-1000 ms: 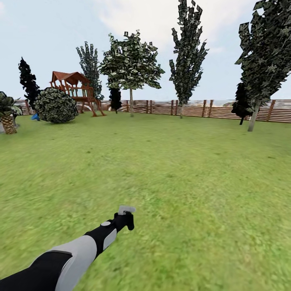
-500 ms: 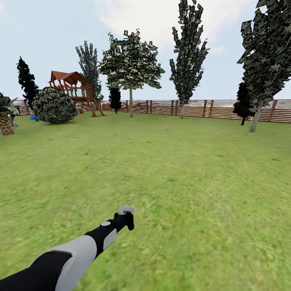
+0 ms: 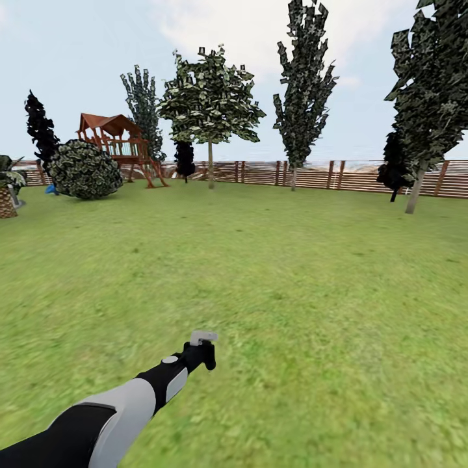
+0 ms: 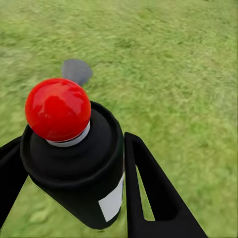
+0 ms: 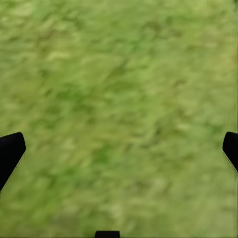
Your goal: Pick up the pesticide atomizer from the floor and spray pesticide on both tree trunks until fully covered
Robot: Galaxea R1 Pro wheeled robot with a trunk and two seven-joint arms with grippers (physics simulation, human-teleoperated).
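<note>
I see left claw (image 4: 74,198) clamped on pesticide atomizer (image 4: 74,153) | right claw (image 5: 119,148) wide apart, holding nothing | lawn (image 3: 292,292) below

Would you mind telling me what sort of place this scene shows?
Most likely a fenced back garden: a broad green lawn, a brown slatted wooden fence along the far edge, and a wooden playset.

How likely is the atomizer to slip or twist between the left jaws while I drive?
The pesticide atomizer looks rigid, smooth and round, so it could rotate in the grip. The left gripper holds its body with fingers on both sides, probably secure. The protruding red cap might snag.
</note>
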